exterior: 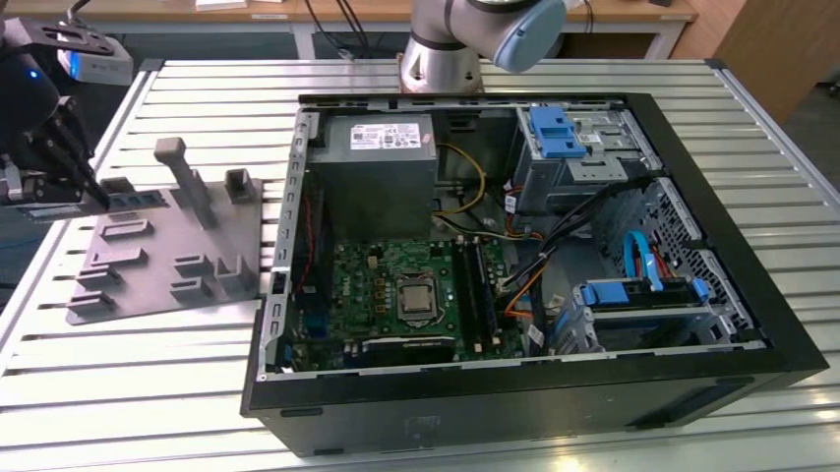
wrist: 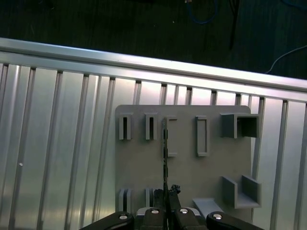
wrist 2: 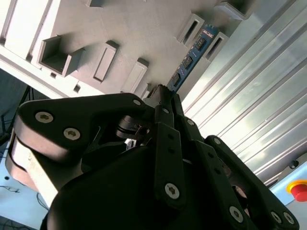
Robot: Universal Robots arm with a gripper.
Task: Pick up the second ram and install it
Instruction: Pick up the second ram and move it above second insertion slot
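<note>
You have the gripper (wrist 2: 163, 90) clenched on the middle of the ram (wrist 2: 191, 57), over the grey plate (wrist 2: 144, 28) on the worktop (wrist 2: 249, 96); the ram's pale label is unreadable.

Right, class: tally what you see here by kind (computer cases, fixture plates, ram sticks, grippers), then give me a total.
computer case, lid off: 1
fixture plate, grey: 1
second ram, between the jaws over the plate: 1
gripper: 1
Total: 4
</note>
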